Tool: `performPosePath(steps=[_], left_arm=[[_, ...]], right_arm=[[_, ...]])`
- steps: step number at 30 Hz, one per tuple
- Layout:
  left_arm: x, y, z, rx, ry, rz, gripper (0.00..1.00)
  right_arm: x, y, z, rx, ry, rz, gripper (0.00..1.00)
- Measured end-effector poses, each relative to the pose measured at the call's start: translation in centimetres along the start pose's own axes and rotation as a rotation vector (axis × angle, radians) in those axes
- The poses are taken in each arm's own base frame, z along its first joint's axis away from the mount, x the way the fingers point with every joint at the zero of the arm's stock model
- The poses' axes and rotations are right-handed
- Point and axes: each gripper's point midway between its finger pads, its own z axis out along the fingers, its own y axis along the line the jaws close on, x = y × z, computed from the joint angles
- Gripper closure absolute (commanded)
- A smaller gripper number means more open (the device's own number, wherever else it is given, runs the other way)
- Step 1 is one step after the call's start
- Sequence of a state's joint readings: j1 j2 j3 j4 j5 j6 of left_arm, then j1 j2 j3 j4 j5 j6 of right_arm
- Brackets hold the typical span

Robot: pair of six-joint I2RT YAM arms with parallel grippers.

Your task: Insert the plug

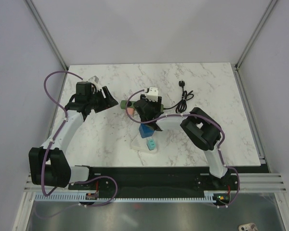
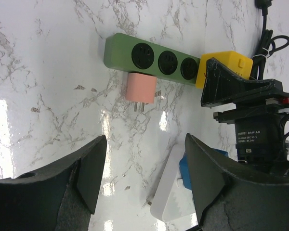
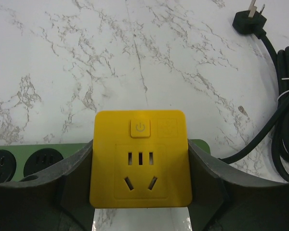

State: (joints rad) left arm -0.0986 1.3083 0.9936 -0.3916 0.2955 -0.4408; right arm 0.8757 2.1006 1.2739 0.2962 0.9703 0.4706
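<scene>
While the right arm reaches over the green strip, its fingers are clamped on both flanks of the yellow plug, which sits over the strip's end socket. The step in hand looks like the seating itself. Whether the pins are fully home cannot be told from here. The next move likely calls for a straight press into the strip, keeping the plug square so it does not tilt or drag the strip along. The left fingers stand apart and empty, hovering above the counter near a pink plug. That plug lies loose just beside the strip, prongs pointing away from it. The left arm could brace the strip.

Plain pale walls enclose the cell. The counter is glossy white marble and throws back glare. A black cord lies coiled and unplugged, and a white strip sits nearer the arm bases.
</scene>
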Motion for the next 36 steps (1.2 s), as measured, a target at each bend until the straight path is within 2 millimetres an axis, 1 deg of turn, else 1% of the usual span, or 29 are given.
performPosePath(steps=[7, 15, 16, 17, 19, 20, 21, 22, 25, 28, 30, 31, 36], left_arm=[[-0.1, 0.4, 0.0, -0.027, -0.005, -0.002, 0.27], [-0.2, 0.4, -0.2, -0.031, -0.005, -0.003, 0.27], [-0.2, 0.4, -0.2, -0.03, -0.004, -0.003, 0.26], [-0.2, 0.4, -0.2, -0.03, -0.003, -0.003, 0.26], [-0.2, 0.4, -0.2, -0.03, -0.001, -0.003, 0.25], [-0.2, 0.3, -0.3, -0.028, -0.002, -0.003, 0.25], [-0.3, 0.2, -0.3, -0.027, -0.001, -0.003, 0.24], [-0.5, 0.1, -0.4, -0.024, -0.006, -0.001, 0.23], [-1.1, -0.4, -0.9, -0.015, -0.025, 0.005, 0.22], [-1.3, -0.7, -1.4, -0.009, -0.037, 0.009, 0.22], [-1.3, -0.8, -1.8, -0.007, -0.04, 0.01, 0.22], [-1.4, -0.8, -1.9, -0.006, -0.042, 0.011, 0.22], [-1.4, -1.0, -2.4, -0.004, -0.048, 0.013, 0.22]], right_arm=[[0.1, 0.3, 0.4, -0.016, 0.009, -0.054, 1.0], [0.1, 0.4, 0.7, -0.029, 0.032, -0.061, 0.99], [0.1, 0.4, 0.7, -0.028, 0.034, -0.061, 0.94], [0.1, 0.4, 0.7, -0.027, 0.036, -0.061, 0.8], [0.0, 0.4, 0.7, -0.026, 0.04, -0.061, 0.65], [-0.1, 0.4, 0.6, -0.029, 0.044, -0.063, 0.53], [-0.2, 0.4, 0.6, -0.034, 0.048, -0.062, 0.46], [-0.3, 0.4, 0.5, -0.044, 0.058, -0.064, 0.35], [-0.4, 0.5, 0.0, -0.075, 0.092, -0.073, 0.24], [0.0, 0.7, -1.2, -0.129, 0.154, -0.12, 0.17], [0.1, 1.2, -2.2, -0.17, 0.196, -0.144, 0.14], [0.1, 1.5, -2.6, -0.189, 0.214, -0.152, 0.1], [-1.2, 2.5, -3.5, -0.236, 0.26, -0.171, 0.07]])
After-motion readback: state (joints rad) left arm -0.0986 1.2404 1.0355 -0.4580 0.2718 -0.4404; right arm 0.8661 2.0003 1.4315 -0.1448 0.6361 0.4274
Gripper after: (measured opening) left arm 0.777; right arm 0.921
